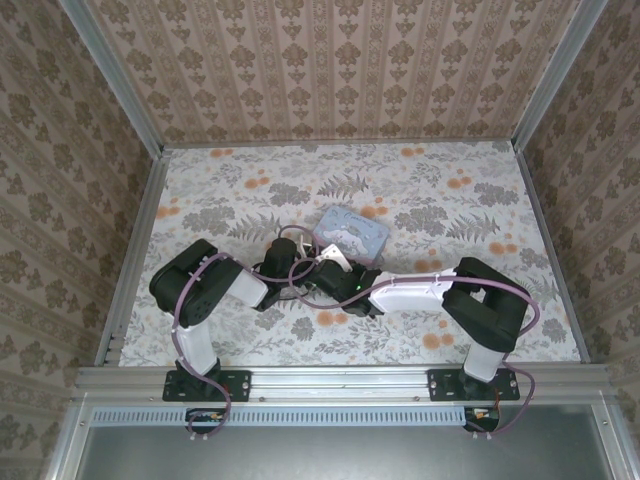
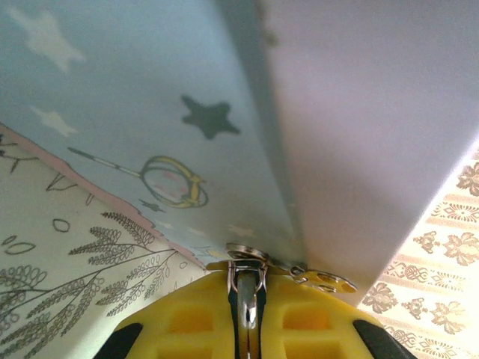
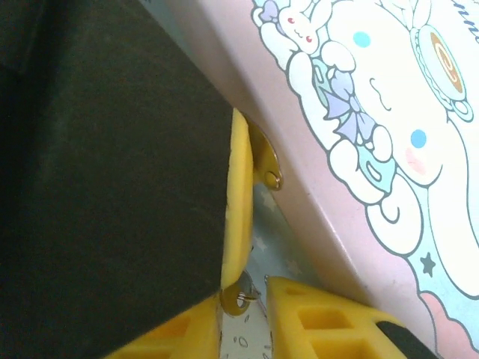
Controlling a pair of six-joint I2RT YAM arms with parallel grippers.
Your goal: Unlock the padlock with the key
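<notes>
The left gripper [image 2: 245, 318] clamps the tiny bright metal padlock [image 2: 247, 259] at the pale-blue cartoon tin's [image 1: 352, 232] near-left corner, just left of the right gripper [image 3: 243, 318], whose grip is unclear, with what is presumably the thin metal key [image 3: 239, 297] between its fingers.

No legible text, brand or number except 'Cinnamoroll' on the tin's lid. Pale-blue tin [image 3: 389, 112]: cartoon rabbit print, stars.

- The tin [image 2: 135, 97] had a smooth, printed surface with a soft sheen.
- The metal piece [image 2: 247, 295] between the yellow pads [image 2: 187, 321] was bright and polished.
- The pads looked like matt plastic.
- The floor covering [image 2: 67, 262] was matt.
</notes>
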